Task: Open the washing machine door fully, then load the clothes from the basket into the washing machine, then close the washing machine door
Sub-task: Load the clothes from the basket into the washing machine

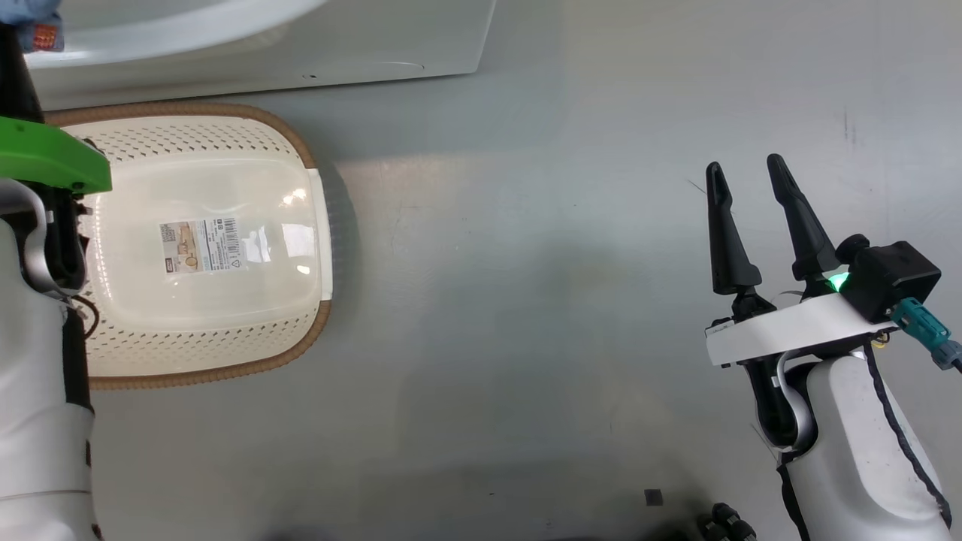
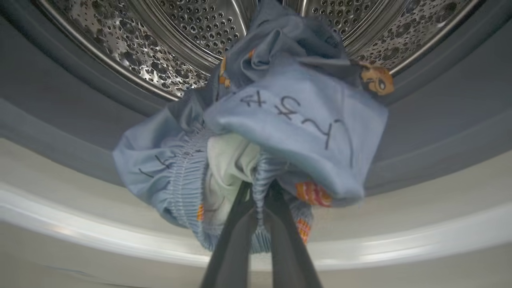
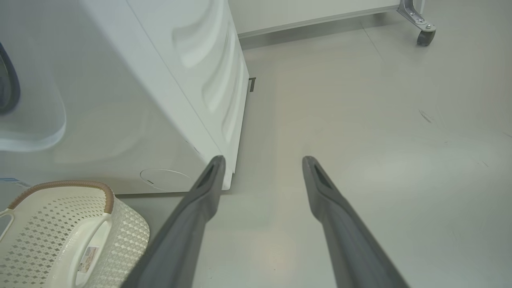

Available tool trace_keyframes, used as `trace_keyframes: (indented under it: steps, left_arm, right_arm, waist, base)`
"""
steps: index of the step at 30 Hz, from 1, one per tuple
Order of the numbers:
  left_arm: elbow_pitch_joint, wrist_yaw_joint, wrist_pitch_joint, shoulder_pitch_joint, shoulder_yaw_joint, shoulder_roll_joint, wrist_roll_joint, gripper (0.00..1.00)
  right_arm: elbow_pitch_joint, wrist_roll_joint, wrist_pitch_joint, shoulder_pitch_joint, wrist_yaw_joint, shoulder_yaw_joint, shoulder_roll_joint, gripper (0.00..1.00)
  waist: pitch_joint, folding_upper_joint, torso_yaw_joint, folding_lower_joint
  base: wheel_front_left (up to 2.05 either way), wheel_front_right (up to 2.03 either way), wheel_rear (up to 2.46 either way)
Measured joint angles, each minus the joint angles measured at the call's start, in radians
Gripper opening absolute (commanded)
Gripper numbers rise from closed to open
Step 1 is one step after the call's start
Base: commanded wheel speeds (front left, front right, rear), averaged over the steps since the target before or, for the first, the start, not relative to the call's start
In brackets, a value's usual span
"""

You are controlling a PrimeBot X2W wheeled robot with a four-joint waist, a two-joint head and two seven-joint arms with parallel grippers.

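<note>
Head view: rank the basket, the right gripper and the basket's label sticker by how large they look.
1. basket, largest by far.
2. right gripper, open; it sits nearer the camera, so it looks bigger than it is.
3. label sticker on the basket's bottom, smallest.

A barcode label sticker sits on the bottom of the cream perforated plastic basket, its print too small to read. Dark scrawled characters cross the light blue fabric garment above the left jaws, illegible.
</note>
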Motion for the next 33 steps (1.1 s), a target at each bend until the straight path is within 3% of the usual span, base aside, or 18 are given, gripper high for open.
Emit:
trace_keyframes:
  steps: [14, 21, 33]
  left_arm:
    - [-0.073, 0.0, 0.001, -0.087, -0.035, 0.13, 0.096, 0.0]
    - [-0.064, 0.0, 0.054, -0.179, -0.057, 0.151, 0.117, 0.0]
    - [-0.037, -0.001, 0.151, -0.351, -0.052, 0.163, 0.058, 0.0]
  right_arm:
    - [0.007, 0.001, 0.0, 0.0, 0.0, 0.037, 0.002, 1.0]
    - [0.009, 0.012, 0.0, 0.0, 0.0, 0.055, 0.002, 1.0]
    - [-0.001, 0.027, 0.0, 0.006, 0.0, 0.048, 0.003, 1.0]
  waist:
    - [-0.027, 0.0, -0.001, 0.0]
    - [-0.02, 0.0, -0.034, 0.0]
    - [0.035, 0.0, -0.071, 0.0]
  base:
    - [0.0, 0.0, 0.0]
    - [0.0, 0.0, 0.0]
    - [0.0, 0.0, 0.0]
